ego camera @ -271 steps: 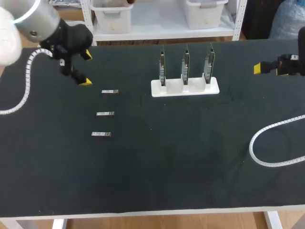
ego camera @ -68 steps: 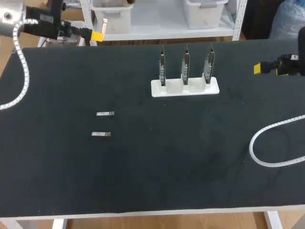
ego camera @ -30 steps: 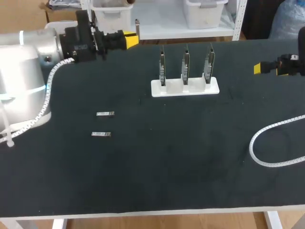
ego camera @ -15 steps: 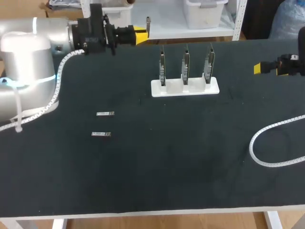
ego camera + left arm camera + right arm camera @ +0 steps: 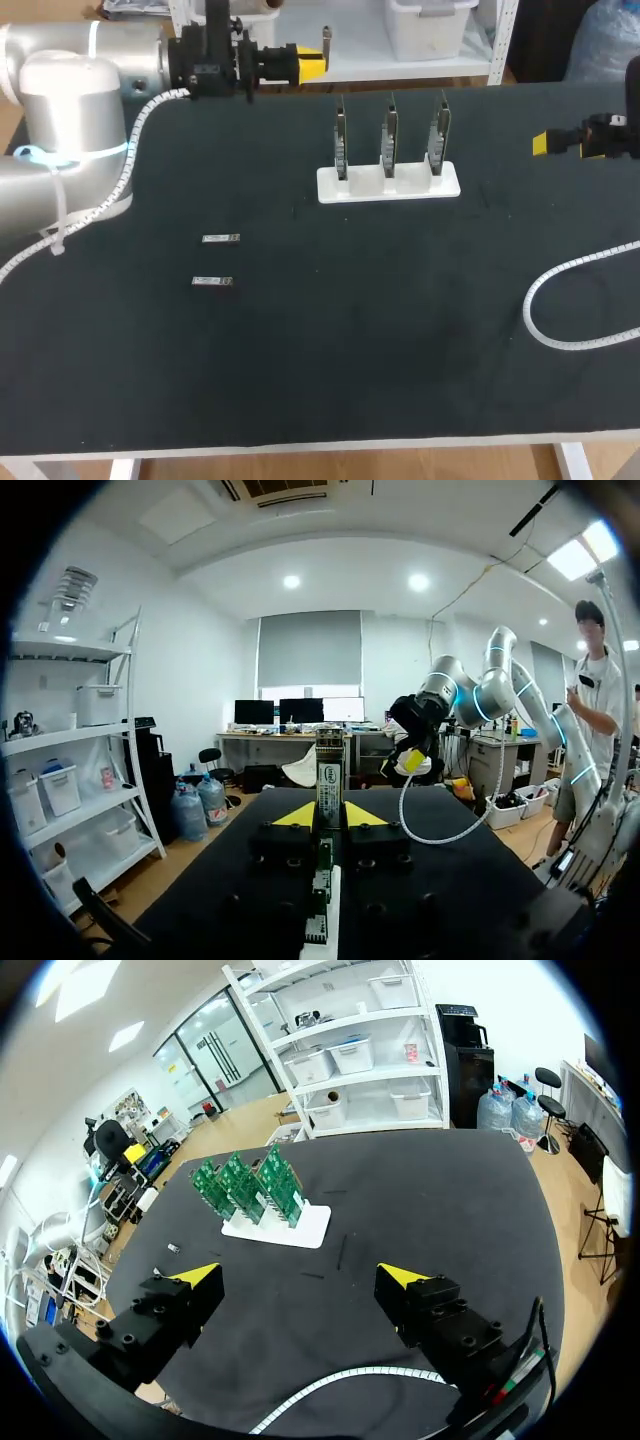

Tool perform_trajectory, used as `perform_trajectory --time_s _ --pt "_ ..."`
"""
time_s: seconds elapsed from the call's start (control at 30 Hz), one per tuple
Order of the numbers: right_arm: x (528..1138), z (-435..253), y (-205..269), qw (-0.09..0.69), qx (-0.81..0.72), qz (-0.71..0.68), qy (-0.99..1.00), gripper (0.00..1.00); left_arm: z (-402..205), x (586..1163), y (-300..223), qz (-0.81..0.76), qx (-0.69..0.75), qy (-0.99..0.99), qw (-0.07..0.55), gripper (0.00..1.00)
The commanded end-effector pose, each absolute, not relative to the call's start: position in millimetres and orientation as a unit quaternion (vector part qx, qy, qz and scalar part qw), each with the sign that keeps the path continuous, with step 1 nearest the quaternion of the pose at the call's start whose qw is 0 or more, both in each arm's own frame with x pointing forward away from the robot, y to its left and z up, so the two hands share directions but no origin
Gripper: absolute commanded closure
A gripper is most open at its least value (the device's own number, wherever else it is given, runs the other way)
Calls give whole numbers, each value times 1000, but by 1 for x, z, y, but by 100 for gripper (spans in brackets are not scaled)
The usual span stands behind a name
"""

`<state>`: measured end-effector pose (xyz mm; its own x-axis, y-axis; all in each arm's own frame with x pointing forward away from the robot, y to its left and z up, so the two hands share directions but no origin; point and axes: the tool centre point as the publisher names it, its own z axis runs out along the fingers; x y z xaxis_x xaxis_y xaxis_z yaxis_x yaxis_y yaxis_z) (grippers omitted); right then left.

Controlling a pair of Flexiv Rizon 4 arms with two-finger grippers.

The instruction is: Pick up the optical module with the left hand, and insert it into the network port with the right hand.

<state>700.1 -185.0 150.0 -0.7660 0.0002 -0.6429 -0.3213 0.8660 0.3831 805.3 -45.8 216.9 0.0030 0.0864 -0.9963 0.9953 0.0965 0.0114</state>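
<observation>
On our black table (image 5: 330,380) two spare modules (image 5: 221,238) lie flat, and the network cards (image 5: 388,135) stand upright beyond them. Our right gripper (image 5: 300,1278) hangs wide open at the side. Farthest off, our left gripper (image 5: 310,65) clamps the optical module (image 5: 326,42) upright. We judge it light, stiff, slippery metal, best taken by its flat flanks.

A table (image 5: 400,340) with a black top and a white front edge fills the head view. Behind its far edge stands a white shelf unit (image 5: 360,66) holding pale plastic bins (image 5: 425,28). The floor (image 5: 245,1125) is light wood. The walls (image 5: 200,670) and ceiling are white, and round ceiling lights (image 5: 291,581) are on. A window (image 5: 309,650) in the far wall has a grey blind drawn over it, above a desk with monitors (image 5: 300,711).
</observation>
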Motion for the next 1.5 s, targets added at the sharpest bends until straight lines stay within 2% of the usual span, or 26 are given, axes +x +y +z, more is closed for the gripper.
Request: perform_trajectory --time_s 0.03,0.67,1.5 --pt "700 150 -185 330 -88 243 908 0 215 812 -48 -462 508 534 493 100" --pt "700 150 -185 330 -88 243 908 0 206 821 -65 -470 492 539 497 100" --pt "700 150 -185 330 -88 243 908 0 203 820 -57 -463 490 548 495 100"
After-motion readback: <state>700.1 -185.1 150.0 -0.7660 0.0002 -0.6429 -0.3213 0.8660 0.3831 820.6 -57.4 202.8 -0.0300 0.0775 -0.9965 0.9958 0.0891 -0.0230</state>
